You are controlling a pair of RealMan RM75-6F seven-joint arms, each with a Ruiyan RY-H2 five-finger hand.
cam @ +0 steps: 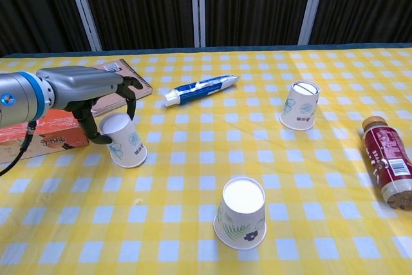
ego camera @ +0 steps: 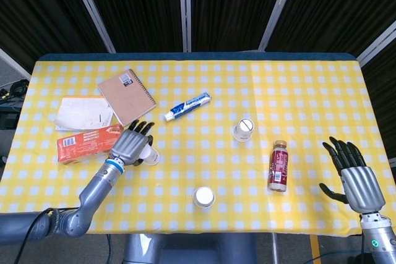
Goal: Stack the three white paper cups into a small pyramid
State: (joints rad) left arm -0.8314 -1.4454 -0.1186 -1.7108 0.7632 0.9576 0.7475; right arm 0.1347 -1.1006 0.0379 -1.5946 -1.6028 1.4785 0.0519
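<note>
Three white paper cups stand upside down on the yellow checked table. The left cup leans slightly, and in the head view most of it shows. My left hand arches over it, thumb against its left side and a finger against its far right side. The front cup and the right cup stand alone. My right hand hovers open at the table's right front corner and is absent from the chest view.
An orange box lies just left of my left hand. Behind it are a brown notebook and a white booklet. A toothpaste tube lies mid-table. A red bottle lies right.
</note>
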